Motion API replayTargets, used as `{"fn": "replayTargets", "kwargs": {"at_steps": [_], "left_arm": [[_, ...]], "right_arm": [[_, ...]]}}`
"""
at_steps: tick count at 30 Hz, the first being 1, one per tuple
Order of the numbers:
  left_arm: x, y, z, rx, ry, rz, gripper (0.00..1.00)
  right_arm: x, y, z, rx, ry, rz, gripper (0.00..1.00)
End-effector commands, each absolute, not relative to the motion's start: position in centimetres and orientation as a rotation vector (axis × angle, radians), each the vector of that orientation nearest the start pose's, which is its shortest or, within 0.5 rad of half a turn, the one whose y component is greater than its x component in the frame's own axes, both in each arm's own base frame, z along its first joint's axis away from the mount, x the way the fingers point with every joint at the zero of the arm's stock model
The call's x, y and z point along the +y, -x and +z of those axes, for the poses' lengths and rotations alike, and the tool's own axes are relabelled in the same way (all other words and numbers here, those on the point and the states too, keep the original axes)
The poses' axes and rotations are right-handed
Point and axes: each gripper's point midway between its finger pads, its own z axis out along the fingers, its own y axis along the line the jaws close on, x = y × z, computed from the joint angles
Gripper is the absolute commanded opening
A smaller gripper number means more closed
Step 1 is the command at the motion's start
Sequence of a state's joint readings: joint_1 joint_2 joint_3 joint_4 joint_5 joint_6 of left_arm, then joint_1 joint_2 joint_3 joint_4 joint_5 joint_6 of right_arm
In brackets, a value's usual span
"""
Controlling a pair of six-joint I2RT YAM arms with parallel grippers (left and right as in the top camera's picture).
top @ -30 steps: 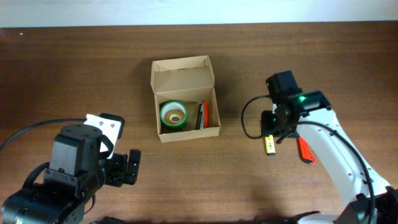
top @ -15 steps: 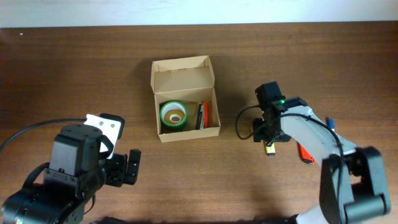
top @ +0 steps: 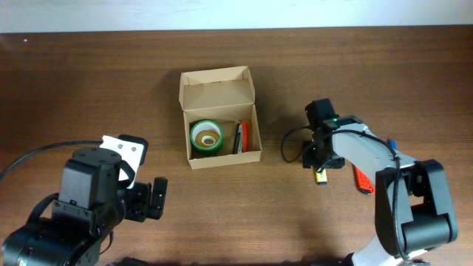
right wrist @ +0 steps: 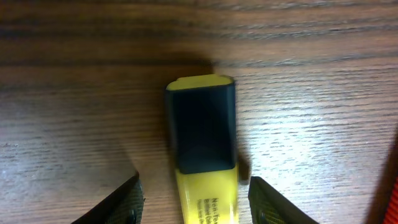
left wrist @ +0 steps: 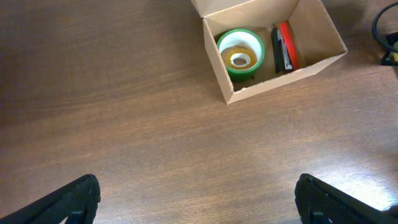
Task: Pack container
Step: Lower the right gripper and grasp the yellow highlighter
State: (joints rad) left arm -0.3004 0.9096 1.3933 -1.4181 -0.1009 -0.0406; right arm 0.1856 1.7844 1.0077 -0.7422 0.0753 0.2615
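The container (top: 219,89) is a small brown cardboard box with its flap lid standing open at the back. It holds a green tape roll (top: 205,136) and a red and a black marker (top: 240,137), and also shows in the left wrist view (left wrist: 320,28). A yellow highlighter (top: 321,176) with a black cap lies on the table to the box's right. My right gripper (top: 320,164) is low over it and open, its fingers (right wrist: 196,200) straddling the highlighter (right wrist: 202,134) without touching. My left gripper (top: 148,199) is open and empty (left wrist: 199,199), in front and left of the box.
A red utility knife (top: 362,179) lies on the table just right of the highlighter, its edge showing in the right wrist view (right wrist: 393,199). A small blue item (top: 391,145) is partly hidden behind the right arm. The table's back edge runs along the top.
My right arm has swung left and down, bringing its gripper low over the yellow highlighter. The highlighter, the box and the left arm have not moved.
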Motion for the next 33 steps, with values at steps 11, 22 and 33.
{"fn": "replayTargets", "kwargs": {"at_steps": [11,22,33], "left_arm": [[-4.17,-18.84,29.31,2.476,-0.307,-0.021,1.00],[-4.17,-18.85,29.30,2.477,-0.307,-0.021,1.00],[-4.17,-18.85,29.30,2.477,-0.307,-0.021,1.00]], "right_arm": [[3.48,-29.20,-1.73,3.100,-0.158,-0.041,0.43],[3.51,-29.34,-1.72,3.094,-0.159,-0.039,0.27],[4.40,-29.20,-1.56,3.108,-0.160,0.041,0.16]]}}
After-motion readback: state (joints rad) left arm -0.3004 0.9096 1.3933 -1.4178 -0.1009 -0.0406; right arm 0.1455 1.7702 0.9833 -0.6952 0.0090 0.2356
